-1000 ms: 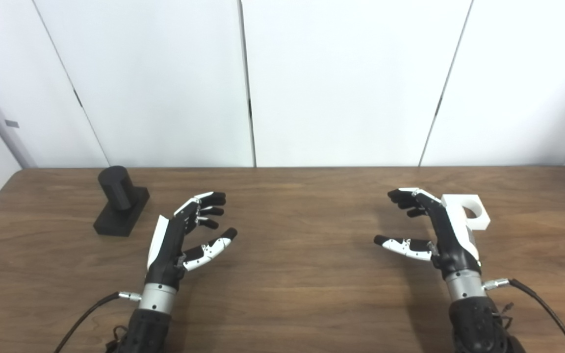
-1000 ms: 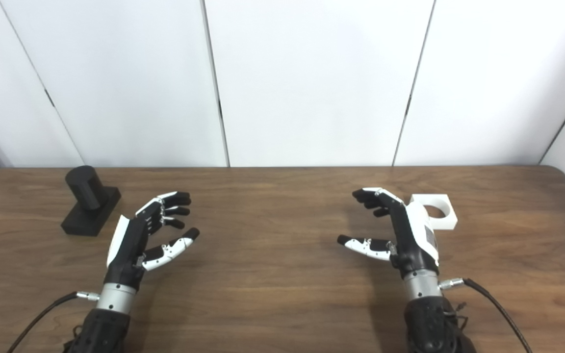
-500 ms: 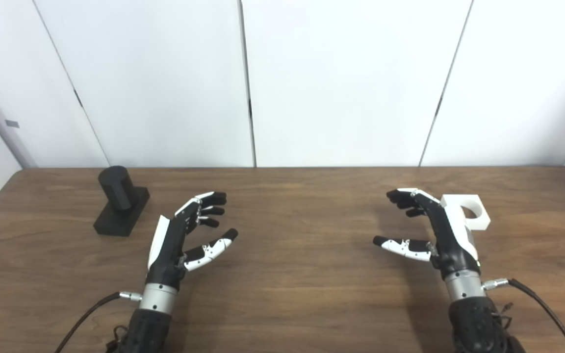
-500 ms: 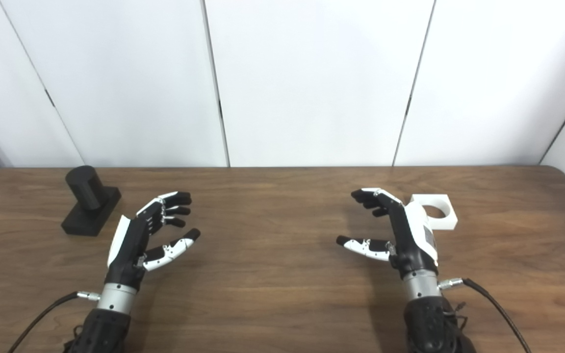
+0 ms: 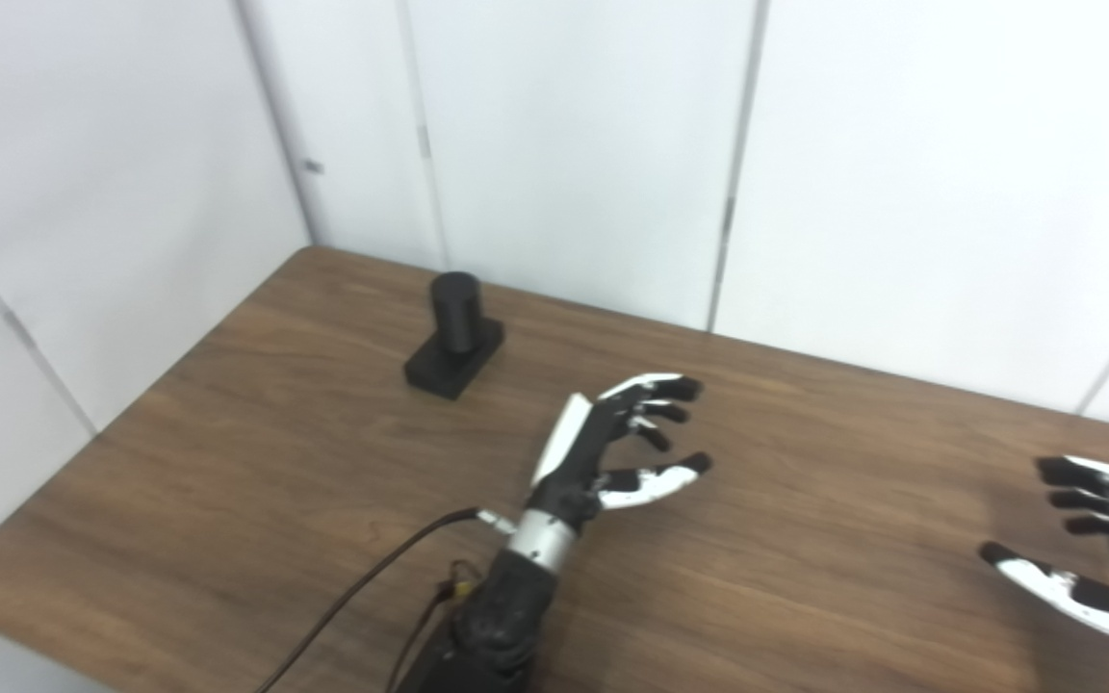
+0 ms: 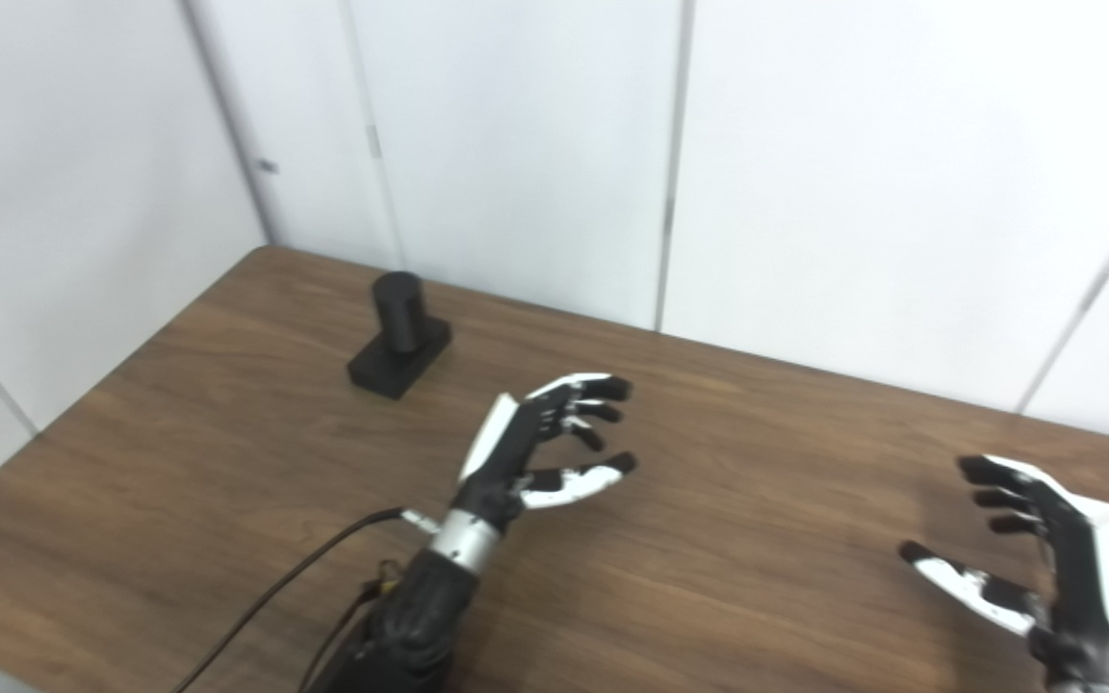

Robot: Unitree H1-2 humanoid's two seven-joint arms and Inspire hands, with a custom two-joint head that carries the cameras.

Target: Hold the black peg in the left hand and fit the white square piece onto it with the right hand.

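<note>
The black peg [image 5: 455, 332], a short cylinder upright on a black rectangular base, stands on the wooden table [image 5: 256, 433] near its far left corner. My left hand [image 5: 612, 443] hovers over the table to the right of the peg and nearer to me, well apart from it, open and holding nothing. At the right edge of the picture is my right hand [image 6: 1036, 558], also open, palm facing left. I cannot pick out the white square piece: only some white shows behind the right hand at the picture's edge, and it may be the hand's own back.
White wall panels [image 5: 564, 144] rise behind the table and along its left side. The table's left edge [image 5: 121, 423] runs diagonally toward me. A black cable [image 5: 362, 606] trails from my left wrist down to the bottom of the picture.
The whole picture has shifted: the camera has turned left, so the peg sits nearer the middle and the right hand at the edge. Both hands keep the same open pose.
</note>
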